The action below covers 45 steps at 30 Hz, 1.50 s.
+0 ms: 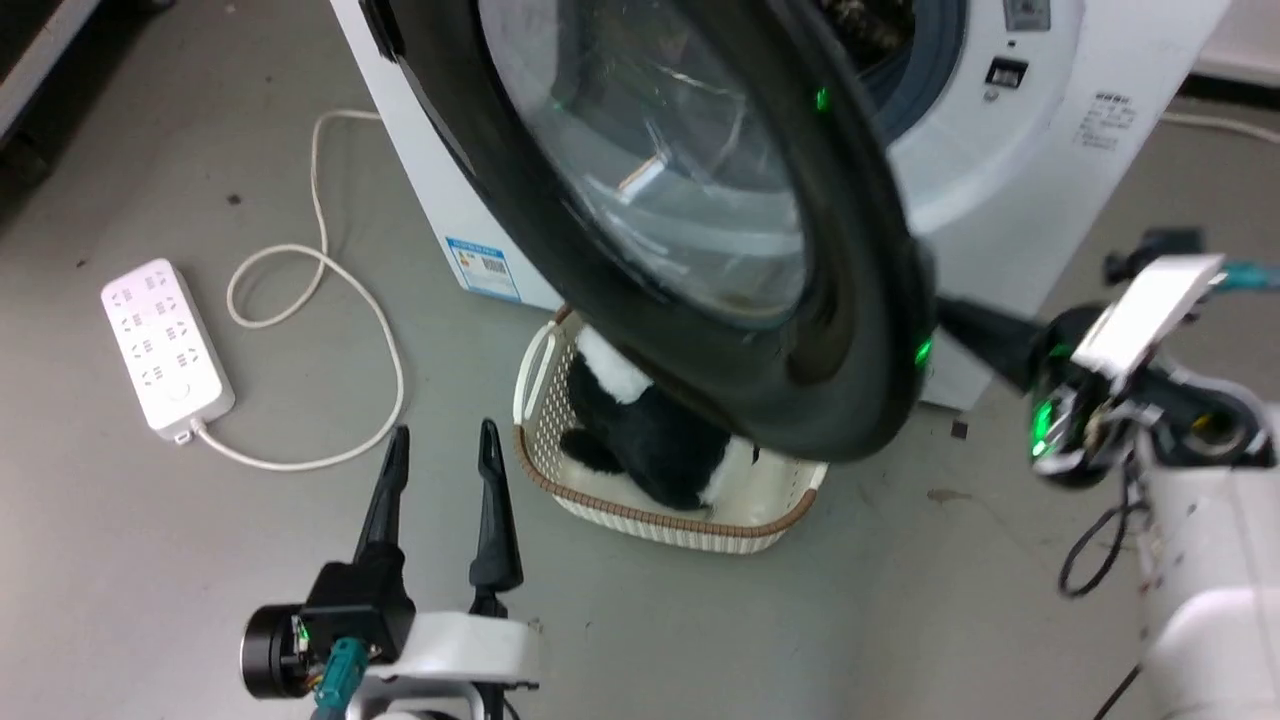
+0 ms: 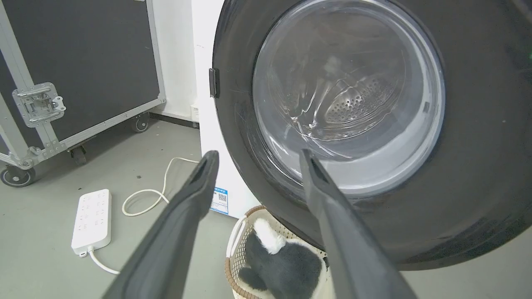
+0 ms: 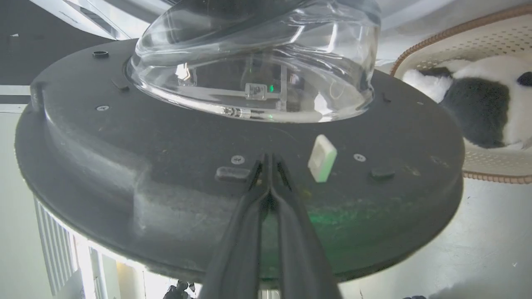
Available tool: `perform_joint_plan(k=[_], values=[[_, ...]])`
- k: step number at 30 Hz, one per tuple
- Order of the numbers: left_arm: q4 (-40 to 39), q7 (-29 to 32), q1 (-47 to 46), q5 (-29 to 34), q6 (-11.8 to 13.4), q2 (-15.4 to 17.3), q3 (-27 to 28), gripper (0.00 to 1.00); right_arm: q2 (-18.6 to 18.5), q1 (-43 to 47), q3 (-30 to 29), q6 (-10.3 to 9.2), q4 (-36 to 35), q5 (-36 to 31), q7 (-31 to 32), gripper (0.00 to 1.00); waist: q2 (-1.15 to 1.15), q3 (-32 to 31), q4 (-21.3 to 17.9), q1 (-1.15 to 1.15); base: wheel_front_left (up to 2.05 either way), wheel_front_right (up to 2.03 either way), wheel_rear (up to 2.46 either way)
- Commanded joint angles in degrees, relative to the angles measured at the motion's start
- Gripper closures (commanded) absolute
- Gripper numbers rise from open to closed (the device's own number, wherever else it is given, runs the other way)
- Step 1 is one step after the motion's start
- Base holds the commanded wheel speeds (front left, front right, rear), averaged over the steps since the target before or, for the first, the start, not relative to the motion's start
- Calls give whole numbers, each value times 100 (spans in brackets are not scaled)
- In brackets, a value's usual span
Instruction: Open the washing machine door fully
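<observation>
The washing machine [image 1: 1010, 170] is a white box at the top of the head view. Its door [image 1: 850, 330], a glossy black ring around a bulging glass bowl [image 1: 660, 170], stands swung partway out over a basket. My right gripper [image 1: 950, 315] is shut, and its tips reach behind the door's free edge. In the right wrist view the door's inner face [image 3: 145, 153] lies ahead, and the closed right gripper [image 3: 268, 157] rests against it just below the glass. My left gripper [image 1: 440, 445] hangs open above the floor, facing the door's outer side [image 2: 478, 166] with nothing between its fingers [image 2: 208, 166].
A cream basket [image 1: 660, 525] holding a black-and-white plush toy [image 1: 650, 430] sits on the floor under the door. A white power strip [image 1: 165, 345] and its looping cable [image 1: 330, 270] lie to the left. A black wheeled flight case [image 2: 83, 62] stands left of the machine.
</observation>
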Motion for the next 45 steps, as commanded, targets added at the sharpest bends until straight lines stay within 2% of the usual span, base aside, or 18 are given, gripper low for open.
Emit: perform_joint_plan(k=[1,5,8,9,10,14,19,20,21,24,27,30,31,32,34,37,41,45], values=[[32,-30,120,51,-61,7,41,0,101,252,92,6,-97,76,64,100,0,-121,8,1,0,0,0],[102,-30,241,54,-134,7,41,0,158,596,289,6,-282,223,152,100,0,-233,36,1,0,0,0],[178,-30,333,40,-178,7,22,0,169,902,736,6,-443,623,195,100,0,-302,59,1,0,0,0],[199,-30,374,17,-180,7,26,0,170,1086,1127,6,-561,936,109,100,0,-328,69,1,0,0,0],[199,-30,374,17,-180,7,26,0,170,1086,1127,6,-561,936,109,100,0,-328,69,1,0,0,0],[214,-30,431,6,-200,7,40,0,172,1412,2033,6,-897,1474,-284,100,0,-359,75,1,0,0,0],[228,-30,435,14,-220,7,71,0,172,1560,2473,6,-1065,1635,-607,100,0,-381,57,1,0,0,0],[231,-30,430,16,-222,7,94,0,163,1618,2508,6,-1117,1449,-936,78,0,-420,-9,1,0,0,0],[231,-30,429,14,-227,7,102,0,123,1624,2493,6,-1148,1327,-1071,0,0,-437,-44,1,0,0,0],[237,-30,425,11,-248,7,135,0,-64,1670,2362,6,-1382,981,-1544,0,0,-493,-179,1,0,0,0],[218,-30,391,4,-270,7,170,0,-451,1730,2227,6,-1943,331,-2419,0,0,-540,-329,1,0,0,0],[189,-30,344,-9,-289,7,230,0,-990,1905,2341,6,-2646,-634,-3586,0,0,-596,-497,1,0,0,0],[211,-30,363,-77,-344,7,383,0,-1826,2424,2631,6,-3114,-2324,-5546,0,0,-753,-772,1,0,0,0],[209,-30,431,-103,-357,7,452,0,-2090,2781,2632,6,-3086,-3422,-6398,0,0,-858,-920,1,0,0,0],[203,-30,484,-124,-394,7,488,0,-2068,3021,2445,6,-3109,-4105,-6626,0,0,-884,-997,1,0,0,0],[259,-30,552,-156,-526,7,530,0,-1773,3469,1982,6,-3322,-5051,-6744,0,0,-913,-1084,1,0,0,0],[362,-30,588,-160,-666,7,610,0,-1118,4086,1490,6,-3796,-6034,-6777,0,0,-903,-1172,1,0,0,0],[429,-30,617,-138,-752,7,641,0,-464,4567,1172,6,-4211,-6738,-6782,0,0,-925,-1220,1,0,0,0]])
